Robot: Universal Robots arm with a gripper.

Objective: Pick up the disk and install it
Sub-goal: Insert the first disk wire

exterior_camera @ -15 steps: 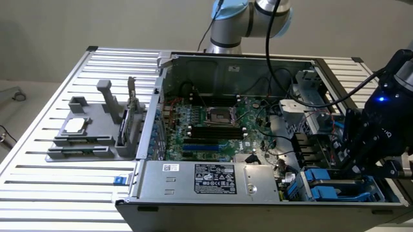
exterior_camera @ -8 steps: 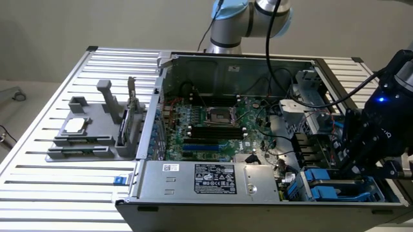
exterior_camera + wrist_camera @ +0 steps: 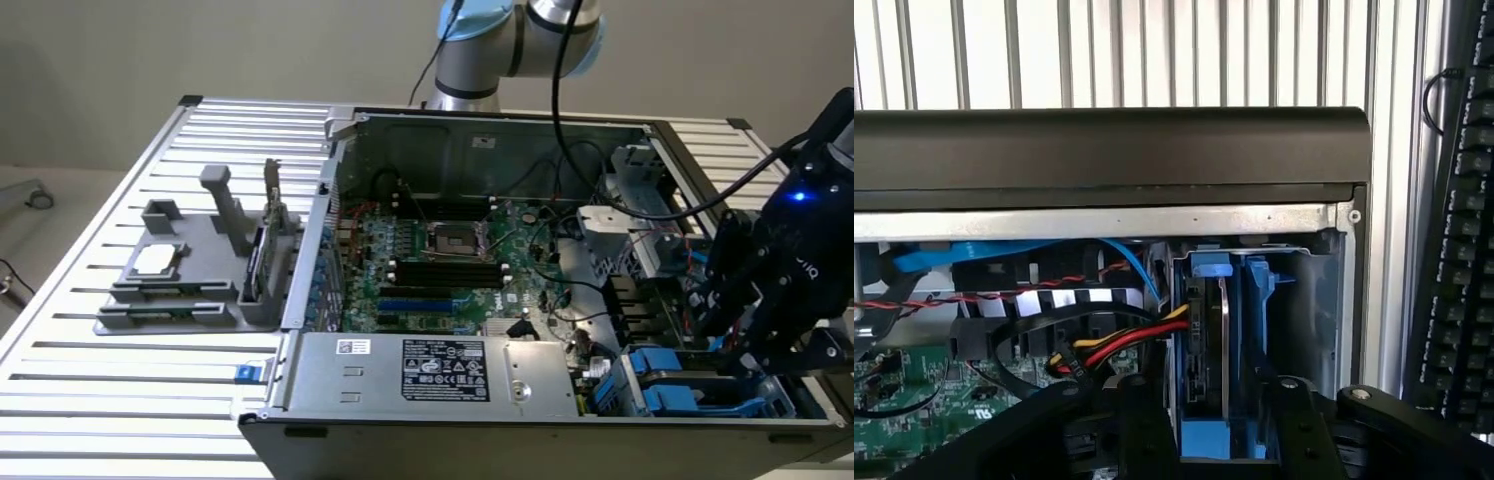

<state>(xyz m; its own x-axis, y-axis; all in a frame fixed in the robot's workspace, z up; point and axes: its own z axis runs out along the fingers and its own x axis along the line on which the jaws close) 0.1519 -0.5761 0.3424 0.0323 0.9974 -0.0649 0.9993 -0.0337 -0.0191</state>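
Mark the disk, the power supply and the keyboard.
disk (image 3: pixel 1204 340): wrist view, on its upright dark edge.
power supply (image 3: pixel 443 368): exterior view, on its printed label.
keyboard (image 3: pixel 1464 260): wrist view, on its black keys.

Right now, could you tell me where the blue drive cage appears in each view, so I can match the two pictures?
Exterior view: the blue drive cage is at the exterior view's lower right, just right of the silver power supply.
Wrist view: the cage stands beside the red, yellow and black wires, on their side away from the motherboard.
Shared landmark: the green motherboard.
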